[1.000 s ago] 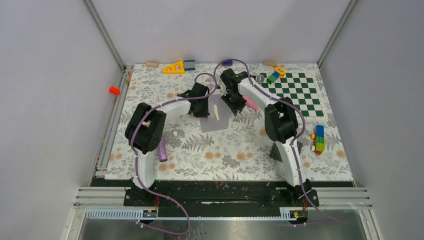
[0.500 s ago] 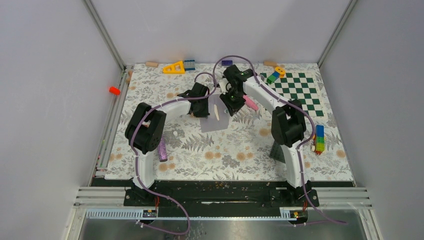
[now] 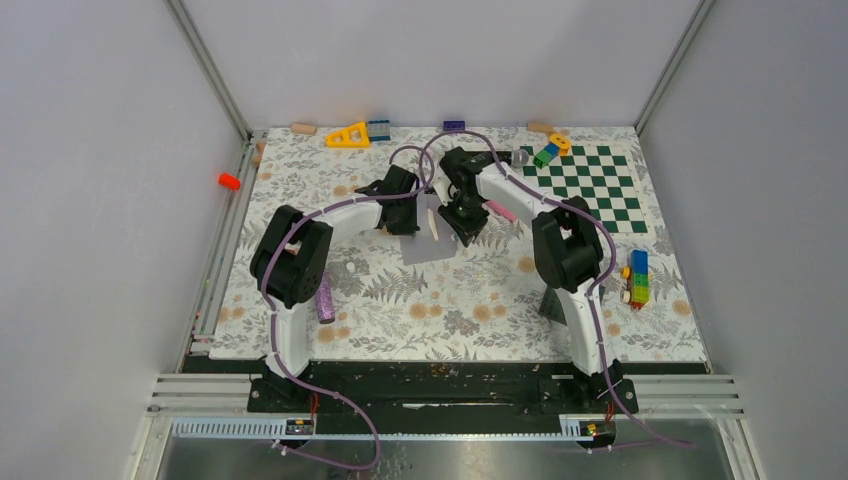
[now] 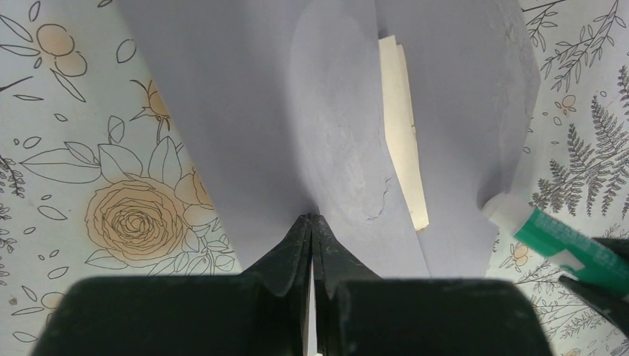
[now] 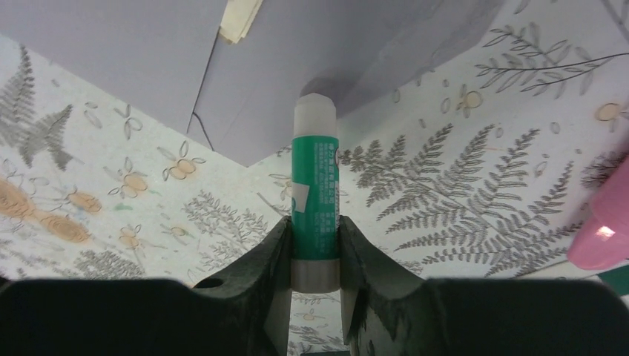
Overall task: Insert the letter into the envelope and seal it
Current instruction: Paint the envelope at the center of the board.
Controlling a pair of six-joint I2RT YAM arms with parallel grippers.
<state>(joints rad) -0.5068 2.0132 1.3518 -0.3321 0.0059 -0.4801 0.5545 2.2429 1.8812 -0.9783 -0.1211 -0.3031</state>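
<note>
The table (image 3: 450, 300), covered in a fern-and-flower print, is carrying a green-and-white checkerboard (image 3: 590, 190) at its far right. Just left of the checkerboard a pink cylinder (image 3: 500, 210) is lying, and further left the envelope (image 3: 425, 245) is lying too. At the checkerboard's far left corner a green-and-blue brick (image 3: 546, 154) and a yellow ring (image 3: 560, 143) are sitting. Well left of the checkerboard, along the far edge, more pieces are lying — a purple brick (image 3: 454, 125), a blue brick (image 3: 379, 129), a yellow triangle (image 3: 348, 135). Nearer than the checkerboard's right corner, a stack of coloured bricks (image 3: 637, 277) is resting.

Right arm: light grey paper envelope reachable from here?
Likely yes: the right gripper holds a green-and-white glue stick, tip at the light grey paper envelope, nothing between; left gripper presses down on it with shut fingers.
</note>
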